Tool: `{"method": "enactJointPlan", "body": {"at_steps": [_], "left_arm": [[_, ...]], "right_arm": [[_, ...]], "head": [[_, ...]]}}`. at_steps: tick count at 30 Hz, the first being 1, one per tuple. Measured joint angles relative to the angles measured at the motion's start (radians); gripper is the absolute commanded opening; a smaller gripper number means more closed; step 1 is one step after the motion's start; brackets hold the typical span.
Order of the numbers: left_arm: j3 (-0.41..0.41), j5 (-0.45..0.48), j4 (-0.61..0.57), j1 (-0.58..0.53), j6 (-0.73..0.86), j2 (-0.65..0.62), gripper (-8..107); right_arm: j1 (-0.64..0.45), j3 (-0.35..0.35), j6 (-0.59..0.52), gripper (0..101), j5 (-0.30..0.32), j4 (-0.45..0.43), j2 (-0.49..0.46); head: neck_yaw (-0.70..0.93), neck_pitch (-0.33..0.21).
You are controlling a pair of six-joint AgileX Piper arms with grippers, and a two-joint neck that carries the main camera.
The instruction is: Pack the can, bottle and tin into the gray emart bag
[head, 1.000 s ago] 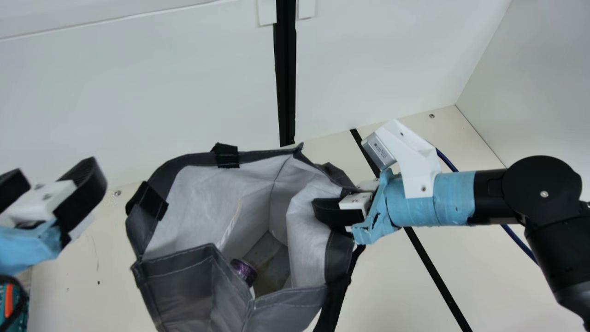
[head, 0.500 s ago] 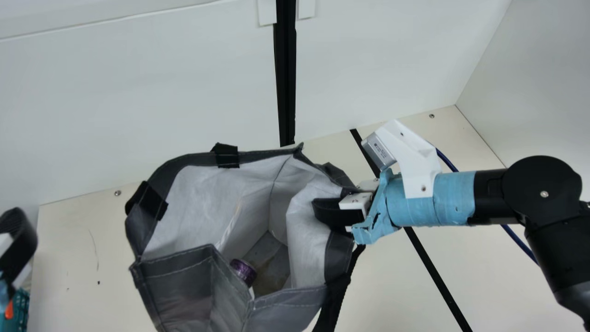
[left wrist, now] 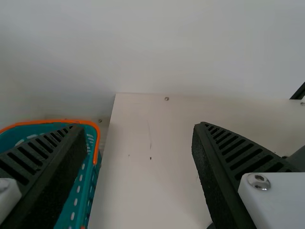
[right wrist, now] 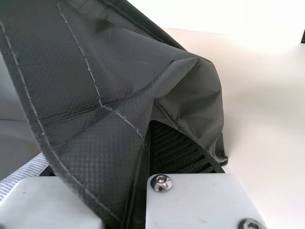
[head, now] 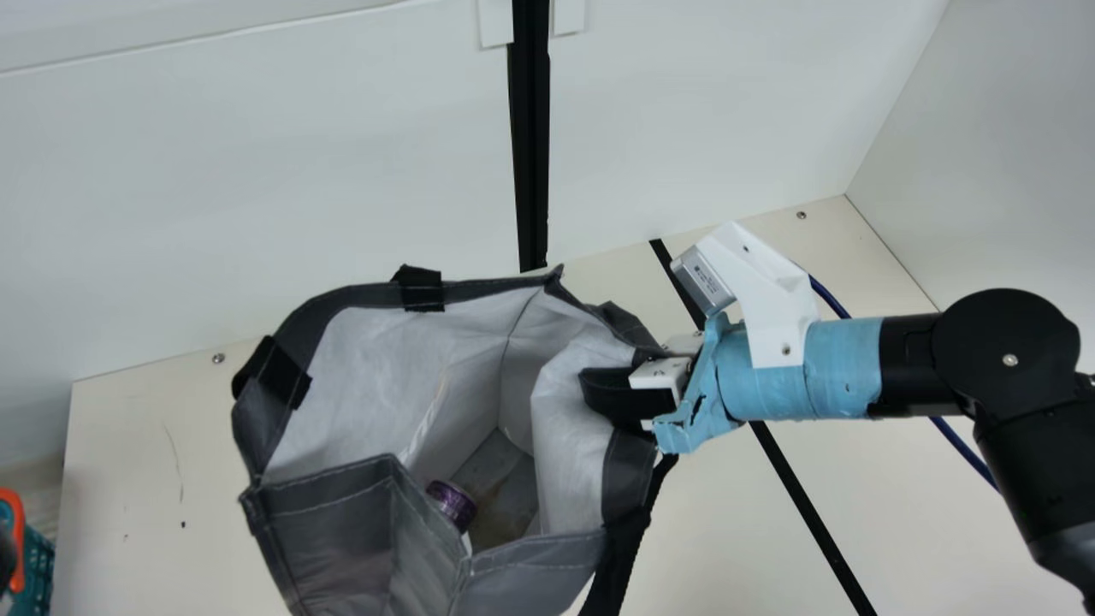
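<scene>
White walls (head: 257,171) behind the bag (head: 329,530); cream table (head: 120,479) (faintly scratched) below.

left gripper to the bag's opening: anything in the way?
Nothing visible stands on the table between the teal basket and the gray bag. If the left gripper goes low, the basket's edge could catch it.

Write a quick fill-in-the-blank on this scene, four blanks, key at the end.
The right gripper grips the bag, whose lining is ____ than its dark outer face. The round top inside the bag is coloured ____. Of open or shut, the left gripper is ____. The rim of the teal basket is coloured ____.

Missing words: lighter; purple; open; orange.
</scene>
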Motion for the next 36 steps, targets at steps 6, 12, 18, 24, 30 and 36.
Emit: {"method": "enactJointPlan", "body": {"at_steps": [6,12,18,24,30,36], "left_arm": [[0.079,0.016,0.023,-0.002,-0.041,-0.040,90],[0.096,0.018,0.024,-0.002,-0.048,-0.046,90],[0.096,0.018,0.024,-0.002,-0.048,-0.046,90],[0.096,0.018,0.024,-0.002,-0.048,-0.046,90],[0.096,0.018,0.024,-0.002,-0.048,-0.046,90],[0.096,0.018,0.024,-0.002,-0.048,-0.046,90]], "right_arm": [[0.000,0.000,0.000,0,0.000,0.000,0.000],[0.000,0.000,0.000,0,0.000,0.000,0.000],[0.000,0.000,0.000,0,0.000,0.000,0.000],[0.008,-0.025,0.016,0,-0.001,-0.012,0.009],[-0.013,-0.098,0.035,0,-0.004,-0.050,0.034],[-0.049,-0.175,0.055,0,-0.006,-0.085,0.063]], "head": [[0.002,0.000],[0.002,0.000],[0.000,0.000],[0.002,0.000],[0.002,0.000],[0.002,0.000]]}}
